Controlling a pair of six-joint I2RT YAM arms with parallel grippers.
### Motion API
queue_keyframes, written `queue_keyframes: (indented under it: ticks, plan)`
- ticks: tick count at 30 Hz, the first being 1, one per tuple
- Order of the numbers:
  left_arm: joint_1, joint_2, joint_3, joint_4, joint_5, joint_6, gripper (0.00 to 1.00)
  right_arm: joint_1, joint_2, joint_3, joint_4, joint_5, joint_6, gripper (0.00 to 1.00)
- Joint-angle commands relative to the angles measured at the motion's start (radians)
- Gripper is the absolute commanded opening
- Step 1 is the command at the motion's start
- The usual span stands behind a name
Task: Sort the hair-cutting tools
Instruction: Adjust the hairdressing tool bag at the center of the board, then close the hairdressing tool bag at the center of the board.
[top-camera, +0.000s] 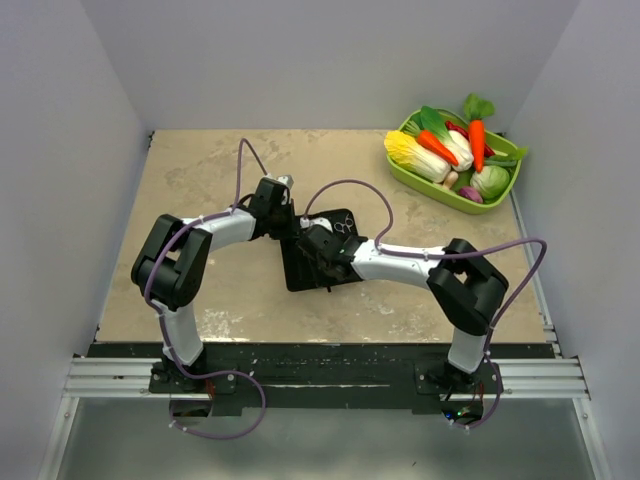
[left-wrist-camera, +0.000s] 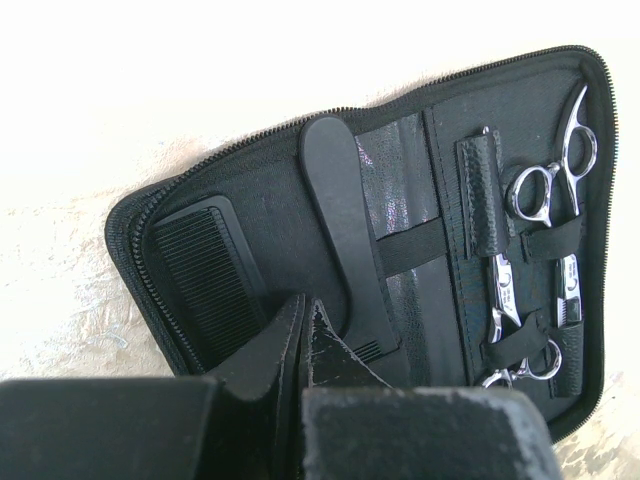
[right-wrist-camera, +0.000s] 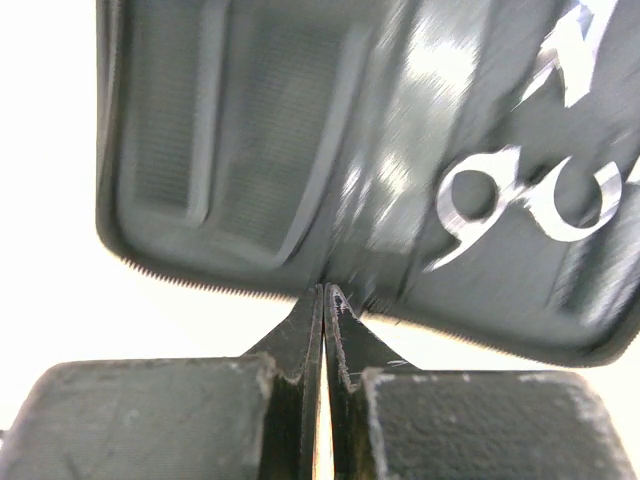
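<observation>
Top view: both arms are crowding over the open case (top-camera: 346, 226) mid-table.

Left wrist: the left gripper (left-wrist-camera: 305, 335) is sitting pinched closed and empty inside the case, between the wide comb (left-wrist-camera: 205, 270) and the slim comb (left-wrist-camera: 345, 240). The scissors (left-wrist-camera: 545, 190) are sitting strapped in the case's other half.

Right wrist, blurry: the right gripper (right-wrist-camera: 323, 325) is pressing closed at the case's edge, probably gripping nothing.

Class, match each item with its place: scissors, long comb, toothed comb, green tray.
Items: 1 scissors; 2 long comb; 3 toothed comb; 4 green tray.
Places: A end pocket of the case; B far right corner of the table; C in the case, under short straps; D mid-case, over one band.
Pairs: 1-C; 2-D; 3-A; 4-B.
</observation>
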Motion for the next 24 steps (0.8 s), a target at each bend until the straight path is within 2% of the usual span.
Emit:
queue_keyframes:
  ticks: [1,6,10,14,20,24]
  plan:
    - [-0.001,0.025,-0.031,-0.042,-0.019,-0.013,0.00,0.045,-0.041,-0.027,-0.100,-0.044,0.045,0.00]
    - [-0.003,0.025,-0.031,-0.040,-0.013,-0.016,0.00,0.052,-0.099,-0.048,-0.130,-0.007,0.060,0.00]
    - [-0.003,-0.011,-0.009,-0.060,0.004,-0.016,0.00,0.052,-0.145,0.000,-0.177,0.073,0.039,0.00]
    - [-0.001,-0.060,0.060,-0.160,0.030,0.010,0.00,0.014,-0.155,0.071,-0.215,0.120,-0.007,0.00]
    - [0.002,-0.211,0.147,-0.293,0.041,0.035,0.00,-0.170,-0.199,0.038,-0.127,0.074,-0.055,0.00]
    - [0.029,-0.315,0.159,-0.378,0.008,0.033,0.00,-0.280,-0.170,0.021,-0.073,0.065,-0.098,0.00]
